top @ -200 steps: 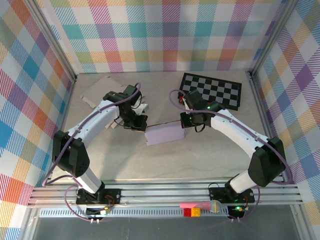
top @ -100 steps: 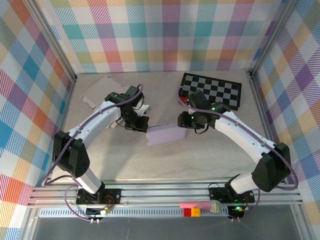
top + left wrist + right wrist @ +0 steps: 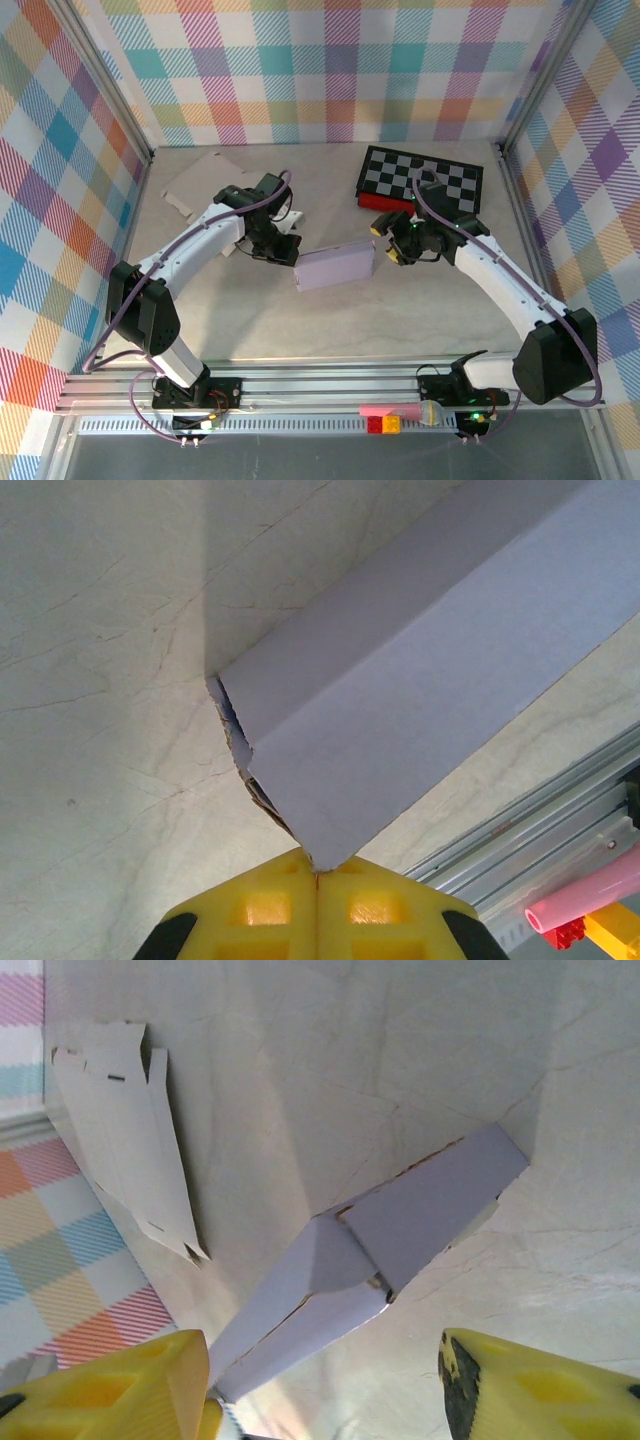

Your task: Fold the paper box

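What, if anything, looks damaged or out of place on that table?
The lavender paper box has a ragged, frayed edge at the corner right beside where the shut left jaws pinch it, with brown card showing. It also hangs at a slant above the table. Nothing else stands out.

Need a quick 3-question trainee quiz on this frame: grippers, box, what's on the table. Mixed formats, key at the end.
1. True or false: the right gripper is shut on the paper box.
2. Multiple choice: where does the left gripper pinch the paper box?
A) at a corner
B) in the middle of its top face
C) nowhere, its jaws are open
3. Fill in: the board at the far right of the table bears a black and white ___ pattern.

Key:
1. False: its jaws stand open.
2. A.
3. Checkered.
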